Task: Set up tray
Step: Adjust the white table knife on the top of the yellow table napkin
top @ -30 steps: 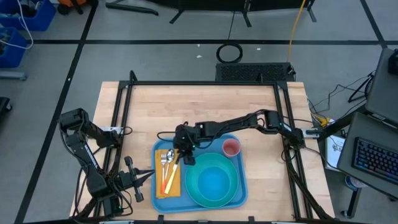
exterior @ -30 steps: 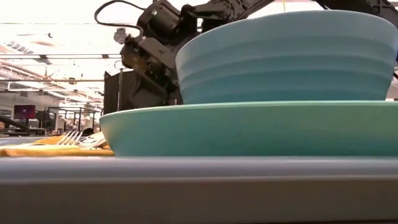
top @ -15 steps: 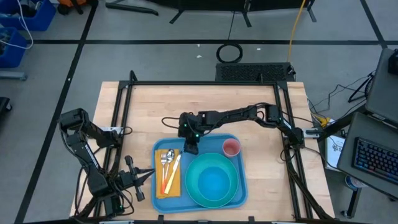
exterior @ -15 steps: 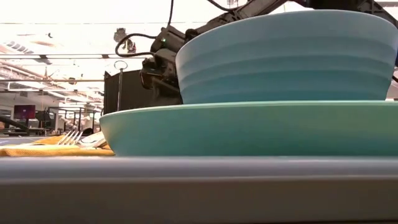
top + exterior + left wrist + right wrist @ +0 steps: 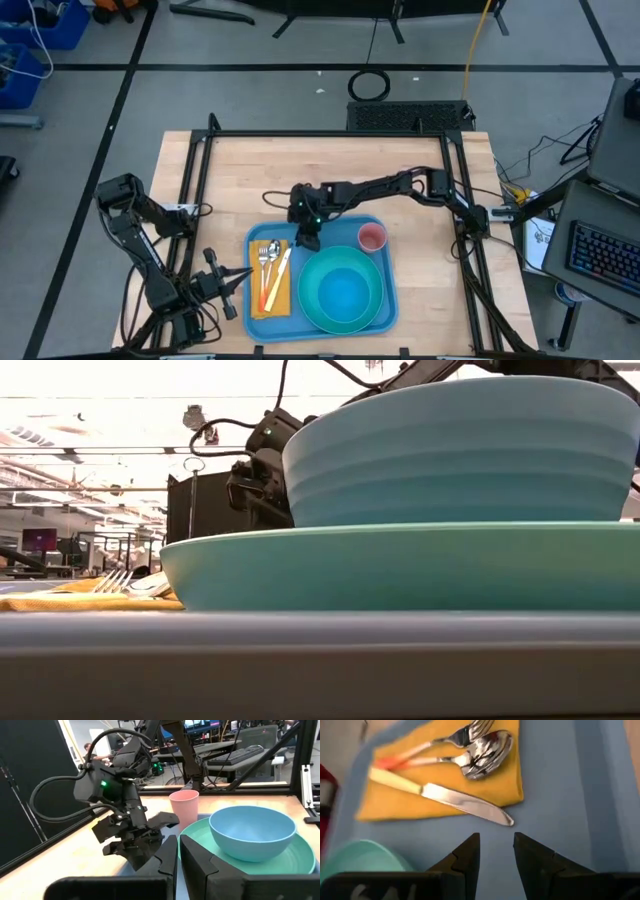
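Observation:
The blue tray (image 5: 388,262) lies near the table's front edge. On its left part a yellow napkin (image 5: 445,785) carries a fork (image 5: 451,739), a spoon (image 5: 482,754) and a yellow-handled knife (image 5: 445,797). A turquoise bowl (image 5: 345,290) stands in a turquoise plate (image 5: 400,575) on the tray, with a pink cup (image 5: 372,238) at the tray's far right corner. My right gripper (image 5: 496,837) hovers open over the tray's far edge, beside the napkin's far end, with nothing between its fingers. My left gripper (image 5: 177,845) waits shut off the tray's left side (image 5: 243,280).
A black frame (image 5: 330,133) runs around the wooden table (image 5: 330,170), whose far half is bare wood. A black box (image 5: 408,115) sits past the far edge. A desk with a keyboard (image 5: 605,255) stands to the right.
My right gripper has drawn away from the cutlery on the napkin, going a little toward the table's right and far side over the tray's far edge, and its wrist has rolled. The fork, spoon and knife lie where they were.

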